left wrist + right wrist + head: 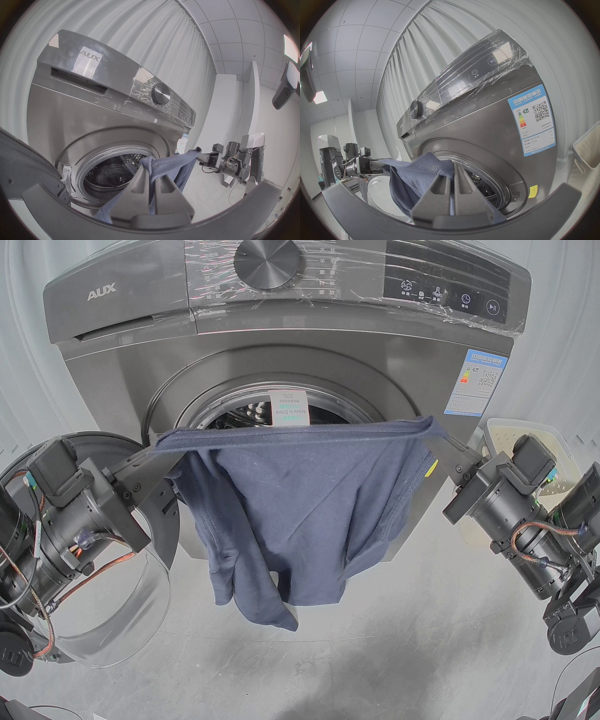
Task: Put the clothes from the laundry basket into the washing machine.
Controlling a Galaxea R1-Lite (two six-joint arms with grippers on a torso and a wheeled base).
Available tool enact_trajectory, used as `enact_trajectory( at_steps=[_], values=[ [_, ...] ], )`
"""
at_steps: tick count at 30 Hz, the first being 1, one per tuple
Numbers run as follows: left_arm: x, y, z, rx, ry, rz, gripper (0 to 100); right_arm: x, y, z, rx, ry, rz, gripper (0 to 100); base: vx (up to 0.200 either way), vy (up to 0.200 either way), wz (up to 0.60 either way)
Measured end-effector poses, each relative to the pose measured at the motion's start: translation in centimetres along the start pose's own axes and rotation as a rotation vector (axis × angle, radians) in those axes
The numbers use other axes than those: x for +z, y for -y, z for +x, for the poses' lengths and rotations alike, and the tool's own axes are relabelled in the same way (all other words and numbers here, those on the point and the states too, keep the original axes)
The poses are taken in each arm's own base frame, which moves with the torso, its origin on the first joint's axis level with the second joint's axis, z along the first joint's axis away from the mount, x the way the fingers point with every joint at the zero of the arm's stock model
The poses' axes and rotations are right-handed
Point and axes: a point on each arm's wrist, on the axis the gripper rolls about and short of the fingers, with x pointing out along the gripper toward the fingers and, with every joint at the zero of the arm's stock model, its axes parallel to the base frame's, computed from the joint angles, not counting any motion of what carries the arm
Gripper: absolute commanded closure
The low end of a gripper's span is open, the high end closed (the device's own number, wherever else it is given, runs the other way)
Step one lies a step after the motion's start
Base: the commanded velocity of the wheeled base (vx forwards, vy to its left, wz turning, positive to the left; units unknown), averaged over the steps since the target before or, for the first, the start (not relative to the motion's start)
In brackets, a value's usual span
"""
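A navy blue T-shirt (300,502) hangs stretched between my two grippers in front of the washing machine (281,346). My left gripper (164,449) is shut on its left end, my right gripper (445,443) is shut on its right end. The shirt's top edge runs level across the round drum opening (250,412), with the body drooping below. In the left wrist view the fingers (141,187) pinch the blue cloth (168,164) before the open drum (109,175), where dark clothing lies inside. The right wrist view shows the same shirt (418,175) clamped in its gripper (450,184).
The washer's glass door (106,590) stands swung open at the left, close under my left arm. A cream laundry basket (531,440) sits on the floor right of the machine, behind my right arm. Grey floor lies in front.
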Motion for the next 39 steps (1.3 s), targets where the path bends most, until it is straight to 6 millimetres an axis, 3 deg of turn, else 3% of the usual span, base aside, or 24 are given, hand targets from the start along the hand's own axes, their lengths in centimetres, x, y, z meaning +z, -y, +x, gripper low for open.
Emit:
enact_trajectory(
  at_steps=[6,12,19,20,31,39],
  values=[
    [-0.4,0.0,0.0,0.000,-0.020,-0.004,100,0.0,0.0,0.0,-0.002,-0.002,0.000,100,0.000,0.000,0.00],
    [-2.0,0.4,0.0,-0.029,-0.085,-0.026,100,-0.9,0.1,-0.8,-0.013,-0.054,0.000,100,0.000,0.000,0.00],
    [-4.3,1.2,1.7,-0.075,-0.146,-0.061,100,-3.5,-0.1,-2.6,-0.006,-0.183,0.016,100,0.000,0.000,0.00],
    [-4.6,1.3,2.0,-0.078,-0.148,-0.064,100,-4.2,-0.1,-2.9,-0.004,-0.218,0.018,0,0.000,0.000,0.00],
    [-6.2,1.8,4.5,-0.111,-0.148,-0.098,100,-10.4,-2.7,-4.4,0.080,-0.475,0.058,0,0.000,0.000,0.00],
    [-6.5,2.3,4.9,-0.133,-0.140,-0.098,100,-13.3,-3.5,-3.3,0.096,-0.528,0.061,0,0.000,0.000,0.00]
  ],
)
